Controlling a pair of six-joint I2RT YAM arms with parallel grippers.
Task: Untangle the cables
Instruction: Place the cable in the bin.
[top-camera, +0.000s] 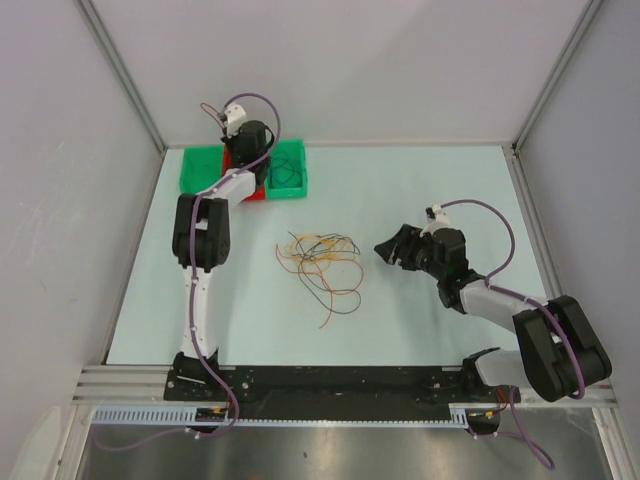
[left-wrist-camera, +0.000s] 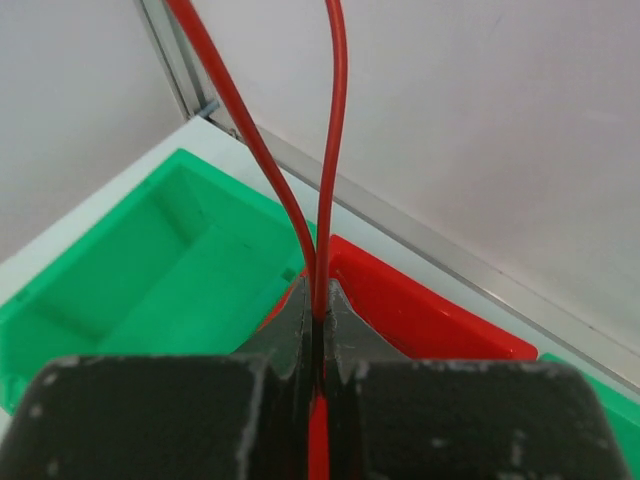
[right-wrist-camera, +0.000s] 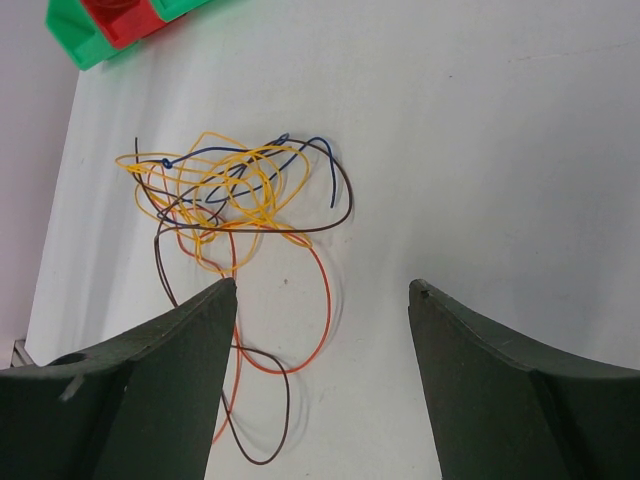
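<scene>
We find the loose tangle of cables (top-camera: 320, 265) on the pale counter (top-camera: 430, 190) at the middle of the top view, well apart from the bins at the upper left. Its knotted yellow and orange loops sit at the top of the heap, and long orange and brown tails trail toward the bottom of the frame, so its long axis runs roughly top to bottom. A dark strand curves out on its right side. At the upper left stand a left green bin (top-camera: 205, 168), a red bin (top-camera: 255, 194) and a right green bin (top-camera: 295, 160) side by side, with a dark wire curled in the right one. The left arm (top-camera: 200, 240) reaches over these bins. Its left jaws are pressed together on a red cable (left-wrist-camera: 333, 150), whose two strands rise from the pinch toward the top of the wrist view and spread apart to the left. The right jaws stand wide apart and hold nothing. They sit just right of the tangle with bare counter between, and in the right wrist view the heap lies beyond them at the upper left.
</scene>
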